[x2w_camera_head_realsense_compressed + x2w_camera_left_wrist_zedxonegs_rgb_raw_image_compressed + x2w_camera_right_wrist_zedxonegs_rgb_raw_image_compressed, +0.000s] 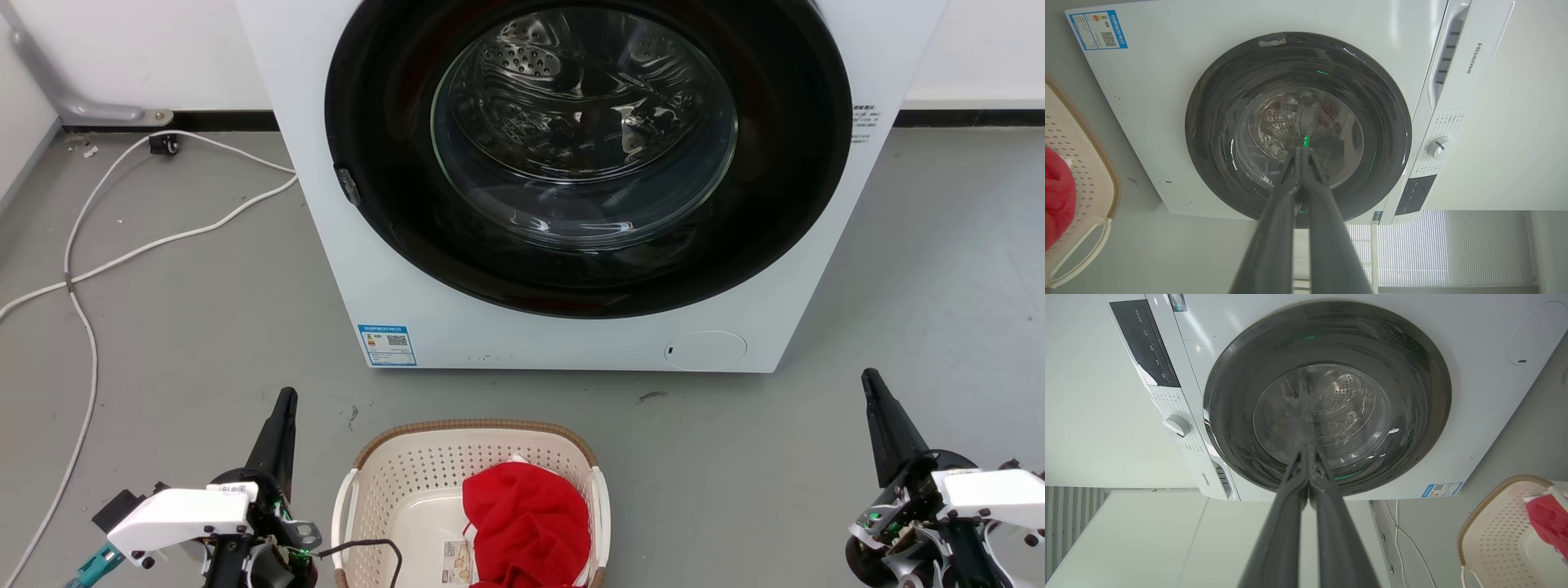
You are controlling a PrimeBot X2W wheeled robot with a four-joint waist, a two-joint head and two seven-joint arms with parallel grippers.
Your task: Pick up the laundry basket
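The cream-white perforated laundry basket (408,474) with a brown woven-look rim stands on the grey floor at the bottom middle of the head view, with a red cloth (526,523) and a small sticker inside. Its corner shows at the left edge of the left wrist view (1081,163) and at the lower right of the right wrist view (1494,531). My left gripper (286,396) is shut, to the left of the basket and apart from it, fingers pointing at the washer. My right gripper (868,376) is shut too, well off to the basket's right. Both hold nothing.
A big white washing machine (571,335) with a round dark glass door, closed, stands just beyond the basket. White cables (90,269) trail over the floor at the left. A wall runs behind. Bare floor lies between basket and washer and on both sides.
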